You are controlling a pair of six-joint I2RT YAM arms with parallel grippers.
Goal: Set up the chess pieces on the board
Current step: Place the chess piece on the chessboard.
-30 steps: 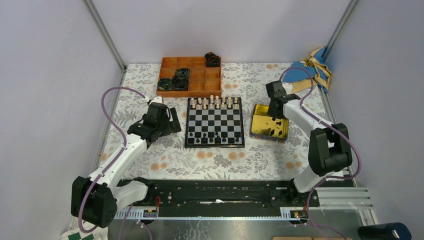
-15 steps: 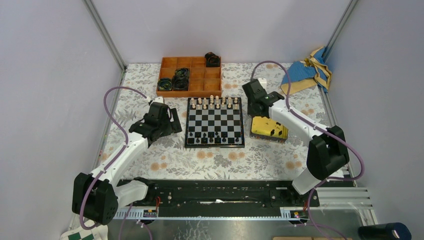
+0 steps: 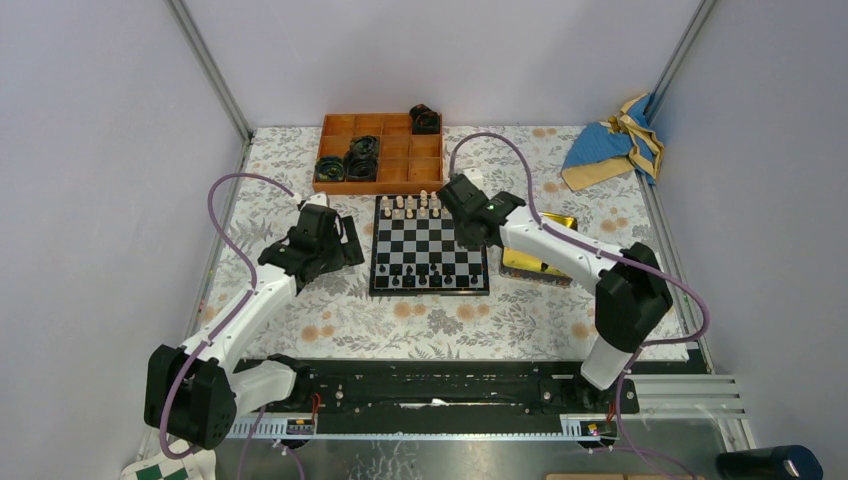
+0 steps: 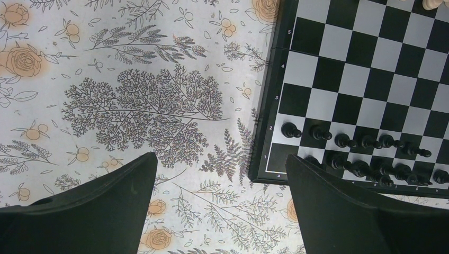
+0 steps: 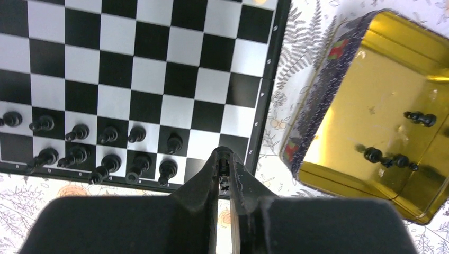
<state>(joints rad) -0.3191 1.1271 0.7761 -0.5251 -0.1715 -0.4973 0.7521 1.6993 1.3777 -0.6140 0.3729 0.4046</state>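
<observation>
My right pincer [image 5: 226,159] is nearly shut. Its two tapered black fingers pinch something tiny and dark at their tips. It looks like a black chessman [image 5: 224,170], though so little shows in the gap that I can't name the piece. The pincer hangs over the near right corner of the board [image 5: 148,63].

My left pincer [image 4: 222,180] stands wide open and holds nothing. Its matte black fingers are spread above the flowered tablecloth [image 4: 132,95], just beside the board's near left corner.

The board lies flat, with glossy black and silvery checks inside a thin black frame. The black chessmen [image 5: 106,153] stand in two rows along its near edge, small turned shapes with round heads. The rows run from the left edge to about three-quarters of the way across. Cream chessmen [image 3: 420,207] line the far edge.

Just right of the board sits a shiny gold tin [image 5: 312,111] with rounded corners and dark printed outer walls. A few stray pieces [image 5: 386,157], also black, lie on its mirror-like floor.
</observation>
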